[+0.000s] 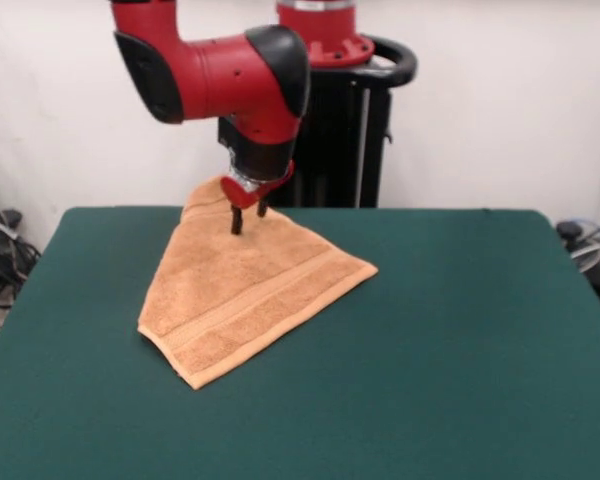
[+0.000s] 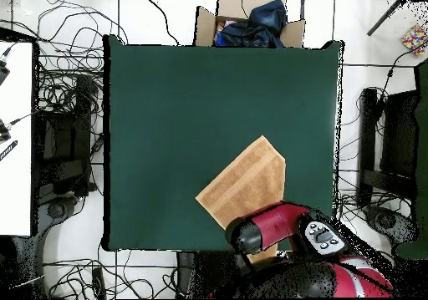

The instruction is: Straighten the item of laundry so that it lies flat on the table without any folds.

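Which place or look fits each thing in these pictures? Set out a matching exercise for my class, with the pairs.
Things:
1. towel
2. table
3. hand
4. cardboard box

Descriptions:
A. dark green top
B. on the floor past the table's far edge, overhead view
C. orange-tan, with one end past the table's edge on the robot's side
D. at the towel's far end, front view

Pairs: 1-C, 2-A, 3-D, 4-B

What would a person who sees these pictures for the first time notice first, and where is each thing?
The big red and black arm comes down from the top of the front view, its gripper at the far part of the orange-tan towel. There the cloth runs on past the table's edge, while the rest lies on the dark green table. From overhead, the towel lies near the table's edge on the robot's side, partly hidden under the arm.
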`<state>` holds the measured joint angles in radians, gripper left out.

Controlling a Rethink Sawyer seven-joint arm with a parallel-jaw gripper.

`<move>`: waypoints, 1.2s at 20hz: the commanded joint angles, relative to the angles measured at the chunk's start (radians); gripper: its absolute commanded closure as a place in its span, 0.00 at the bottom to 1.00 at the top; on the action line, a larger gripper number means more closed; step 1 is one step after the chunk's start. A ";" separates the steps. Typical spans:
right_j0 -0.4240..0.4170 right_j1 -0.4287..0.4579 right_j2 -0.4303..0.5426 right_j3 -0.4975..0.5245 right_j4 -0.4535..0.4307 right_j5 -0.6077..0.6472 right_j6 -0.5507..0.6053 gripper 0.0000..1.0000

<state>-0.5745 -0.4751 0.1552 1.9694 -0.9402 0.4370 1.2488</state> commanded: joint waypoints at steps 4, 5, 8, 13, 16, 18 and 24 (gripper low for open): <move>-0.056 -0.025 0.179 0.050 0.084 -0.122 0.073 0.00; -0.065 -0.036 0.191 0.063 0.090 -0.128 0.071 0.00; -0.068 -0.047 0.197 0.073 0.091 -0.148 0.090 0.00; 0.058 -0.055 0.070 0.038 0.033 -0.332 0.236 0.00; 0.131 -0.060 -0.004 0.021 0.033 -0.379 0.261 0.00; 0.175 -0.042 -0.050 -0.002 0.046 -0.393 0.266 0.00; 0.235 -0.007 -0.170 -0.034 0.076 -0.444 0.234 0.00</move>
<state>-0.3639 -0.5149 0.0824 2.0416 -0.9033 0.0162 1.2488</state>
